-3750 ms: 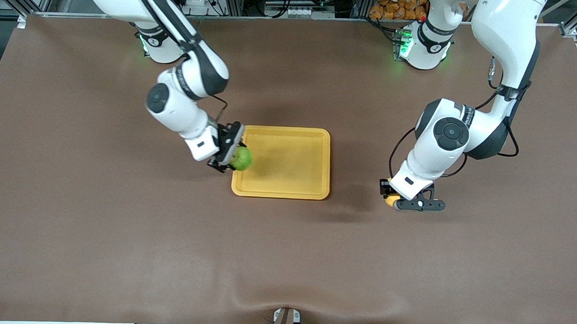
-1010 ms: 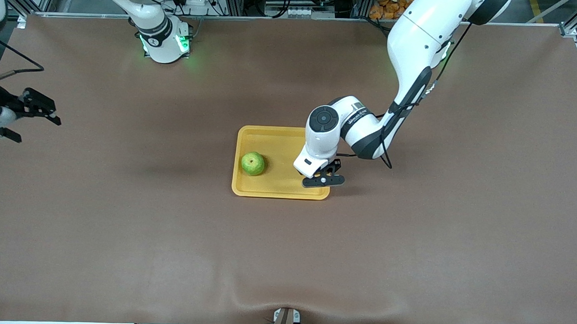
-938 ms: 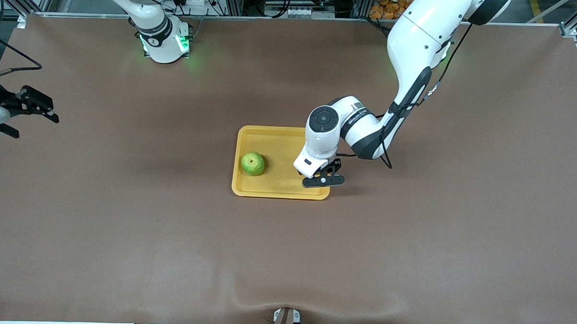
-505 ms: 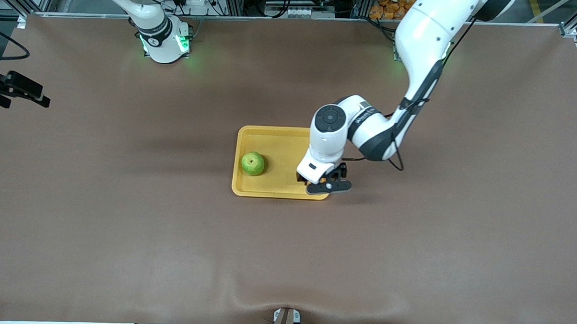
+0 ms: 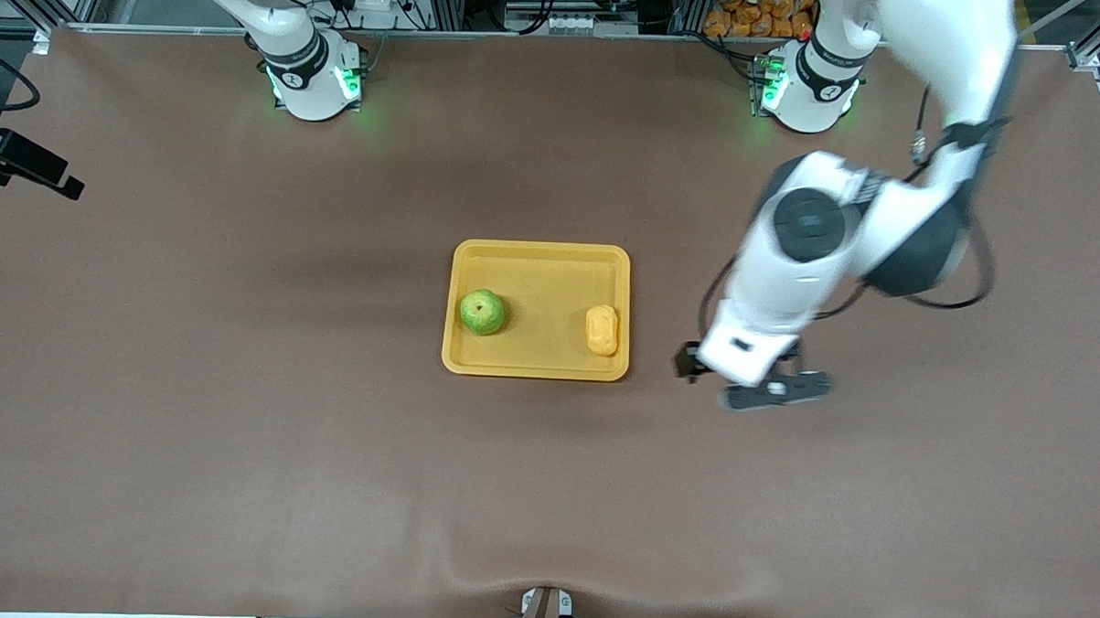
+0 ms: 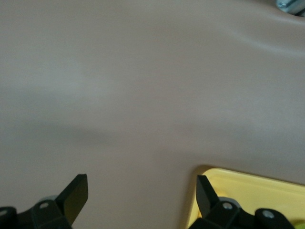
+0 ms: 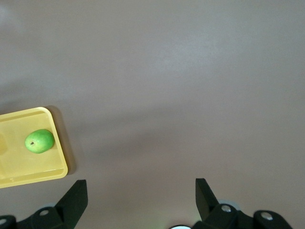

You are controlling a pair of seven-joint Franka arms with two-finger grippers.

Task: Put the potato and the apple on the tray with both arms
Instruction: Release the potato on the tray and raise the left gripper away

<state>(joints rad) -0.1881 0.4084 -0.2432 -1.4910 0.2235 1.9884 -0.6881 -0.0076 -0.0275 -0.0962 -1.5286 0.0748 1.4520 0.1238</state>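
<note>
The yellow tray lies at the middle of the table. The green apple sits in it toward the right arm's end. The yellow-orange potato lies in it toward the left arm's end, free of any gripper. My left gripper is open and empty over bare table, beside the tray at the left arm's end; its wrist view shows a tray corner. My right gripper is open and empty, high over the table's edge at the right arm's end; its wrist view shows the tray and apple.
The brown table cover has a raised wrinkle near the front edge. Cables and a bin of orange items lie past the table's edge by the arm bases.
The left gripper let go of the potato in the tray and pulled away toward the left arm's end. The right gripper drew up and back a long way to the table's edge.
</note>
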